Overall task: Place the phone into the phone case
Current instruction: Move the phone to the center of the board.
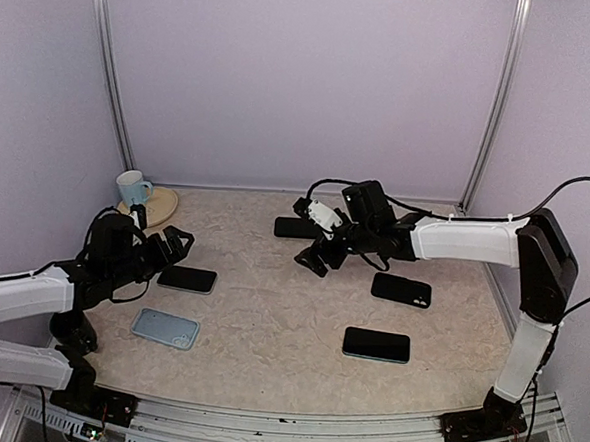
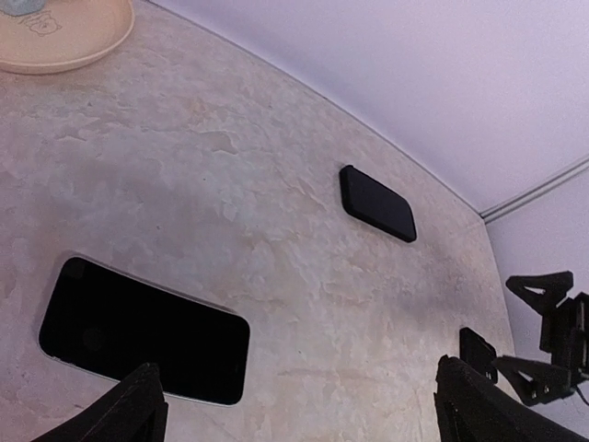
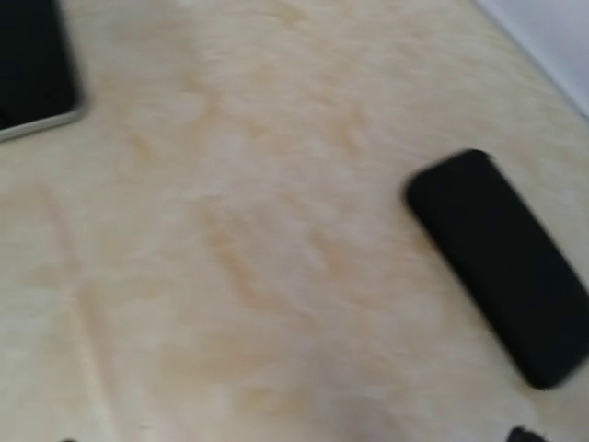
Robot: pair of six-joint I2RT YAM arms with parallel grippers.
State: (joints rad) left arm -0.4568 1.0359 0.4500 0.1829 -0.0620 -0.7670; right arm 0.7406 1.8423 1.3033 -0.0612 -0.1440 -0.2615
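Currently on table: three black phones, one black case, one pale blue case. Left gripper fingers spread wide above nearest phone; right gripper fingers apart, empty, near black case.

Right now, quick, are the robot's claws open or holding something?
Left claw: open, holding nothing.
Right claw: open, holding nothing.

We see a black phone lying flat, screen up, with a pale rim, on the left of the table. A pale blue case lies flat just nearer than it; a matte black case lies flat further back, near the middle.
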